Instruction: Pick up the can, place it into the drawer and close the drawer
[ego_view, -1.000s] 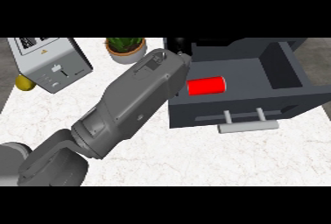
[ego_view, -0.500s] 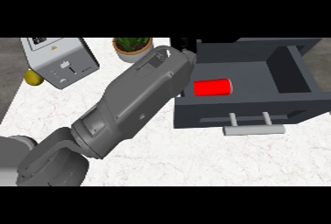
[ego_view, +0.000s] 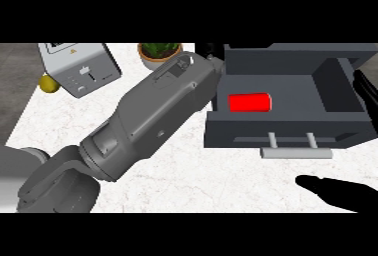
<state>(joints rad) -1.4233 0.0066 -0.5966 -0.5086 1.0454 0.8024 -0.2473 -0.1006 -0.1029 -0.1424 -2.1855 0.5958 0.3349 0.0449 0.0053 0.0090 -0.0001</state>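
Your can already lies inside the open drawer, right of centre. The left hand at the drawer's upper-left corner is mostly hidden, so I cannot tell its fingers. The right hand, lower right, looks relaxed; pushing the handle off-centre could skew the drawer.

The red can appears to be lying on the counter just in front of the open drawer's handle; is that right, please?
Not quite. In the head view the red can lies on its side inside the open drawer, not on the counter in front of it. The handle sits on the drawer's front, nearer the robot than the can.
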